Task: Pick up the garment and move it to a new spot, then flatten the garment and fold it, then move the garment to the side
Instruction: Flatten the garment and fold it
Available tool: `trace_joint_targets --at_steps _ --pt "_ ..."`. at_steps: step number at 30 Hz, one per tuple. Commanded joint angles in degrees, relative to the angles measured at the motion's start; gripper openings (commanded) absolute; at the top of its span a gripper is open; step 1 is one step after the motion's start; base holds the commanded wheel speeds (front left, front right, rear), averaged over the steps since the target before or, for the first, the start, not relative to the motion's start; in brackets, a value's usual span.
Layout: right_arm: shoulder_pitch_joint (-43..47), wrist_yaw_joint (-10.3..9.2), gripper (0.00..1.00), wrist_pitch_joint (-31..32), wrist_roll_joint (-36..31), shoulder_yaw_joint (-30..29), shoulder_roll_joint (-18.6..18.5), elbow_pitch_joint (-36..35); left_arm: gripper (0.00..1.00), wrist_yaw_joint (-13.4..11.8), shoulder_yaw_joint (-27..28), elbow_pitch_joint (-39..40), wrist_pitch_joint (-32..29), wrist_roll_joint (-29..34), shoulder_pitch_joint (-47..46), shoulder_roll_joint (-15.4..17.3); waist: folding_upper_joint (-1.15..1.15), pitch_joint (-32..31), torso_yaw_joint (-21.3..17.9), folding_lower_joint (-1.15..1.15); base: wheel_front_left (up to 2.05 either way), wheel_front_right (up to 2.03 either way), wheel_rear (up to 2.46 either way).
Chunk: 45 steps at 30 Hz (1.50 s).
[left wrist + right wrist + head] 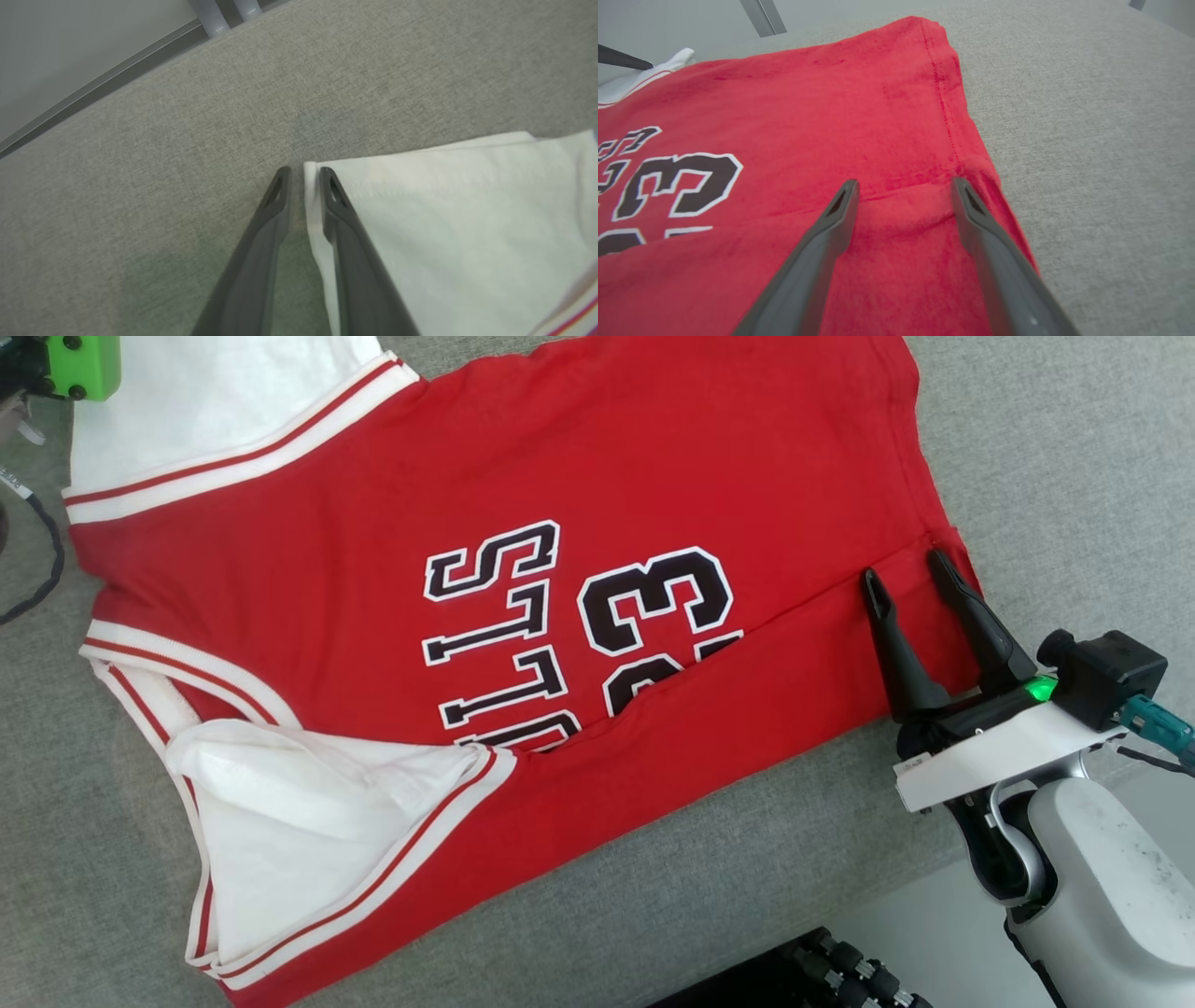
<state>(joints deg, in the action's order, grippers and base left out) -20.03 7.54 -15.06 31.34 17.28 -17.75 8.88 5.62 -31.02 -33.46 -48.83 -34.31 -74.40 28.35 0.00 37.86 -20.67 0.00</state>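
Observation:
The garment (pixel 560 476) is a red jersey with white sleeves and black "BULLS 23" lettering, spread on a grey fabric surface (pixel 1046 448). Its near long edge is folded over onto the lettering. My right gripper (pixel 904 567) is open, its fingers resting on that folded red strip near the hem corner (pixel 943 200); the right wrist view shows red cloth under and between the fingers, with my right gripper (pixel 904 183) not pinching it. My left gripper (pixel 304 173) is still closing around the edge of the far white sleeve (pixel 444 224). Its green wrist part (pixel 84 364) is at the top left.
A black cable (pixel 37 560) loops at the left edge of the surface. Black rollers (pixel 840 971) and pale floor (pixel 915 915) lie past the surface's near edge. Metal legs (pixel 210 16) stand beyond its far edge.

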Motion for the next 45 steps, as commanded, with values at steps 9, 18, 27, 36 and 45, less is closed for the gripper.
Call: trace_joint_targets --at_steps 9,18,27,36,45 --pt "-0.9 -0.11 1.00 -0.2 0.7 -1.3 -1.1 -0.1 0.00 0.9 -0.3 -0.6 2.7 -1.1 -0.3 0.6 0.00 -0.6 0.5 0.00 0.00 0.00 0.00" --pt "-8.5 -0.11 1.00 3.3 4.6 -5.5 -4.1 7.7 0.00 1.8 -2.8 2.2 4.9 -5.3 2.2 -1.4 0.00 -5.1 4.8 0.00 0.00 0.00 0.00" --pt "-22.9 -0.09 1.00 22.4 -4.5 -12.5 -1.6 20.8 0.00 1.9 -7.9 10.7 5.5 -10.0 3.7 0.4 0.00 -7.3 9.6 0.00 0.00 0.00 0.00" --pt "-33.7 -0.10 1.00 33.2 -16.6 -18.1 0.2 27.9 0.00 1.9 -11.1 18.3 5.3 -11.2 3.0 3.0 0.00 -5.0 12.7 0.00 0.00 0.00 0.00" --pt "-38.9 -0.10 1.00 40.4 -23.5 -19.0 1.5 31.7 0.00 1.9 -12.8 21.5 5.3 -11.7 2.4 3.7 0.00 -3.8 14.2 0.00 0.00 0.00 0.00"
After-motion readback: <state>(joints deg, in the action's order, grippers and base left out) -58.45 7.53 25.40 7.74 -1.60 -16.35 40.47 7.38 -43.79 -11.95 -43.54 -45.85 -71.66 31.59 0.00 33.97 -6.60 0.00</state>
